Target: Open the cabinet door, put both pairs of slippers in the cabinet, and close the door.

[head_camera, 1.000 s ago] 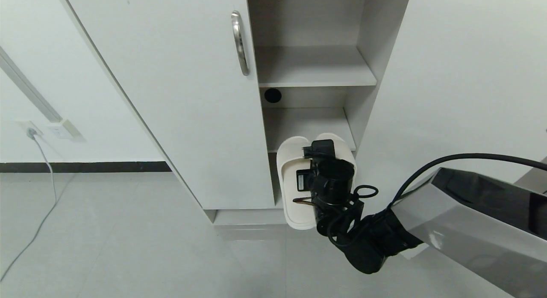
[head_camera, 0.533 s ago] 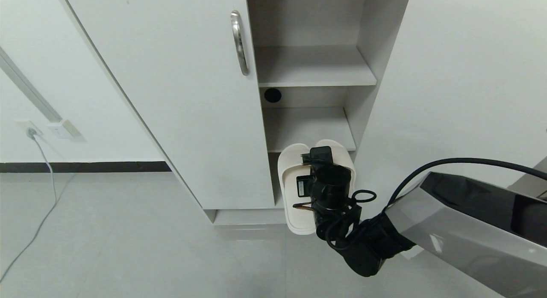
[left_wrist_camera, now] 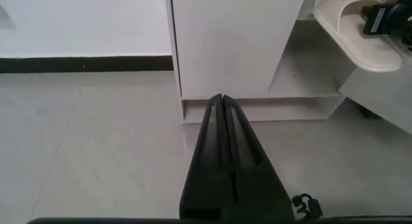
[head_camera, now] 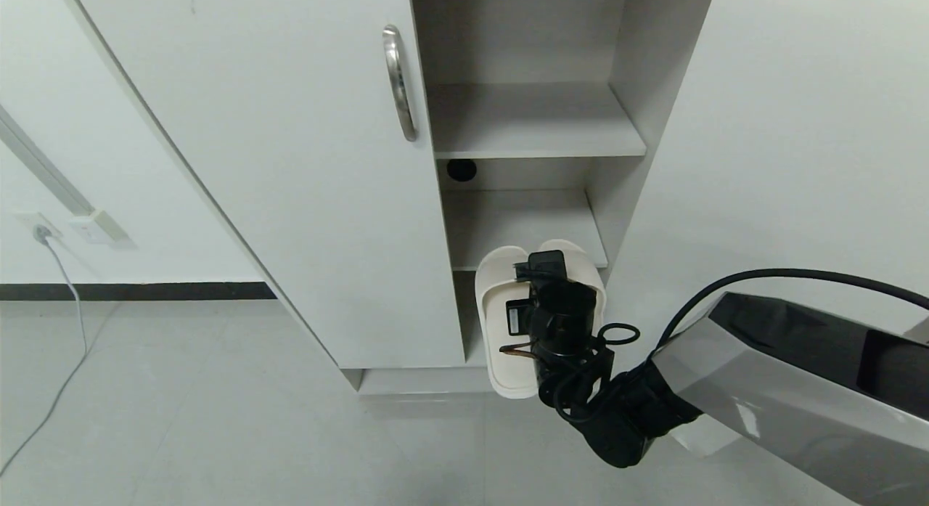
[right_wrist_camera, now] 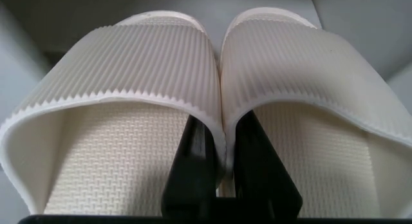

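**Desk:** What has the right hand got?

**Me:** My right gripper [head_camera: 538, 268] is clamped on the pair of slippers [head_camera: 499, 313]. In its wrist view the two dark fingers [right_wrist_camera: 193, 166] sit one inside each slipper and pinch the two inner walls together, with the ribbed straps just ahead of them.

**Desk:** And where is that against the cabinet [head_camera: 631, 92]?

**Me:** The cabinet door [head_camera: 290, 165] to the left of the hand is shut, its handle [head_camera: 398, 81] above and left of it. The slippers are toes-forward at the opening. The toes reach the front edge of the lower shelf [head_camera: 522, 223], just ahead of the hand, and the heels hang back toward me over the floor [head_camera: 218, 433]. I think the toes are clear of that edge, but from up here I can't tell. The upper shelf [head_camera: 530, 121] is well above the hand, and the bottom compartment [head_camera: 464, 324] is below and to its left.

**Desk:** Left side?

**Me:** My left gripper [left_wrist_camera: 222, 98] has its fingers pressed flat together with nothing between them. It hangs low over the floor tiles, with the cabinet's base ahead of it and the slippers higher up and well apart from it.
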Controlling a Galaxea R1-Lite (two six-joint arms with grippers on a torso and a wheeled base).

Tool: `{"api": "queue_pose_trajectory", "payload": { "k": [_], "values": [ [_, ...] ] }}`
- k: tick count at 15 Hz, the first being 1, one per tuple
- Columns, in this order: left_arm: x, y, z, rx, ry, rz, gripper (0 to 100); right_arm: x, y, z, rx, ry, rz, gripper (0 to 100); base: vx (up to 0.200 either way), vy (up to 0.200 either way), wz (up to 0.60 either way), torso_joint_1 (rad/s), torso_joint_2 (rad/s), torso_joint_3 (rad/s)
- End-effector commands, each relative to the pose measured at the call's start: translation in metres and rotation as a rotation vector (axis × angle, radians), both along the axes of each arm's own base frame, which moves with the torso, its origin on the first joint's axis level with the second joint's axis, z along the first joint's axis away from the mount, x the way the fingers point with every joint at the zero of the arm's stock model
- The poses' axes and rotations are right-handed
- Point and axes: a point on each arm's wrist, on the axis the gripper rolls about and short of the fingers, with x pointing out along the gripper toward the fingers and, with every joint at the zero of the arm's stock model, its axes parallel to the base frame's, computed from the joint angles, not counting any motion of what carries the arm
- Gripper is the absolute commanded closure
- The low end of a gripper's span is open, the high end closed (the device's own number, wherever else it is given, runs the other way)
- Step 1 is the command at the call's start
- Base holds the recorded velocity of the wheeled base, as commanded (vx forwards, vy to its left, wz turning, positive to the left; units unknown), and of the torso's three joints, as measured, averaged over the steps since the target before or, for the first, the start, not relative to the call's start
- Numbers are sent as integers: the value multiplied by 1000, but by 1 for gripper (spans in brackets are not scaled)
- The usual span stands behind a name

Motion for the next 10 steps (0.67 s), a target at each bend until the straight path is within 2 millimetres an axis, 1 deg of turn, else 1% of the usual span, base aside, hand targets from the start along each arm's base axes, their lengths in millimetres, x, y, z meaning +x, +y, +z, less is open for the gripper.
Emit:
{"api": "queue_pose_trajectory", "payload": {
  "k": [1, 7, 8, 10],
  "values": [
    [0, 0, 0, 0, 1, -1, 100, -1, 1, 0, 1, -1, 3, 100, 200, 0, 0, 12, 7, 2],
    [0, 0, 0, 0, 1, 1, 100, 1, 3, -5, -5, 3, 3, 100, 200, 0, 0, 5, 4, 1],
    [0, 0, 0, -2, 1, 1, 100, 2, 3, -6, -4, 2, 3, 100, 0, 0, 0, 0, 0, 0],
    [0, 0, 0, -2, 1, 1, 100, 10, 3, -11, -3, 2, -9, 100, 0, 0, 0, 0, 0, 0]
  ]
}}
